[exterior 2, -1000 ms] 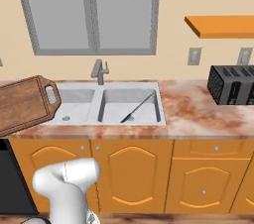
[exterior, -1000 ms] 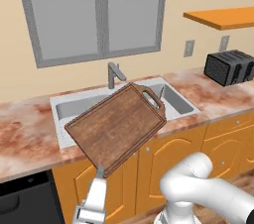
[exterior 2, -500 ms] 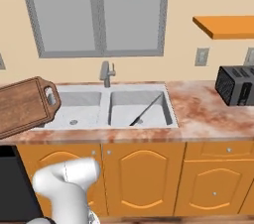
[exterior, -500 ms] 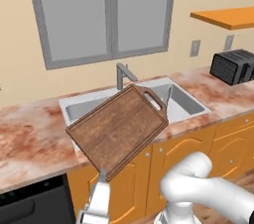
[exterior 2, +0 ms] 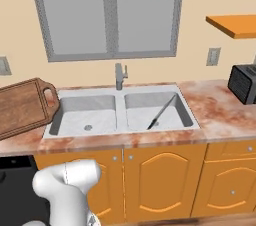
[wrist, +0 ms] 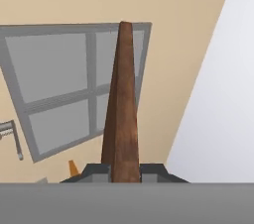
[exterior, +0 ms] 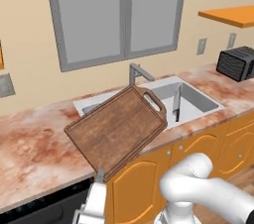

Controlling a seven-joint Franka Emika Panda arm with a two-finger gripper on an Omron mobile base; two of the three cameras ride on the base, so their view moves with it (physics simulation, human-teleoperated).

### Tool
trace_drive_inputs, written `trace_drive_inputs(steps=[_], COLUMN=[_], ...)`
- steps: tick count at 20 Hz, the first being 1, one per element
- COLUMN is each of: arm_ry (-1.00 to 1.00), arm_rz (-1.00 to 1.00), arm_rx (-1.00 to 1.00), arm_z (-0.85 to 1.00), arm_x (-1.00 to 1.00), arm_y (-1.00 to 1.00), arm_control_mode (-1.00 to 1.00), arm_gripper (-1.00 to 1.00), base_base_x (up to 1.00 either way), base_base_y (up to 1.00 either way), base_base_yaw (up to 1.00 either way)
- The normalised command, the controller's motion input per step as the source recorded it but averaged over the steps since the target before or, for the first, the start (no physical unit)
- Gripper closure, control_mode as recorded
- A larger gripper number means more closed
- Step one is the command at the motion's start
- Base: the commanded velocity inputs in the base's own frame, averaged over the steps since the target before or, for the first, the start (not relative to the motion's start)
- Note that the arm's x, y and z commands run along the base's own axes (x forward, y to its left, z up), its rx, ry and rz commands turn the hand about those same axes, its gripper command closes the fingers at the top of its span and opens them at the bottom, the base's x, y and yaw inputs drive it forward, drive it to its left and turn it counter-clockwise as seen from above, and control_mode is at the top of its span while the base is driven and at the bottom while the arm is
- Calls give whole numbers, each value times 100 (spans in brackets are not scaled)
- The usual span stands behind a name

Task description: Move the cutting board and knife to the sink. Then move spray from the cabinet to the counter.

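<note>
Cutting board (exterior: 116, 130), wooden, loop handle toward the sink (exterior: 198, 100): clamped by its near edge in the closed gripper (exterior: 99, 176), carried tilted above the counter (exterior: 34, 148) left of the sink, presumably for delivery beside the knife (exterior: 177, 105) leaning inside.

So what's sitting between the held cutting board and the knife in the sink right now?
In the right base view, the cutting board is left of the sink. Between it and the knife in the right basin lie the bare left basin and the divider under the faucet.
</note>
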Motion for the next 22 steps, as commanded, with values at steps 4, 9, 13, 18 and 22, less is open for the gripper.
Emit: trace_drive_inputs(steps=[4,9,13,18,22], arm_ry=[0,0,40,47,22], arm_rz=[0,0,3,4,14], arm_rx=[0,0,15,17,1], arm_z=[0,0,0,11,11], arm_x=[0,0,46,85,57], arm_y=[0,0,-45,-25,-7], arm_control_mode=[100,100,-100,-100,-100], arm_gripper=[100,100,100,100,100], base_base_x=[53,15,0,0,0], base_base_y=[-2,-31,0,0,0], base_base_yaw=[0,0,0,0,0])
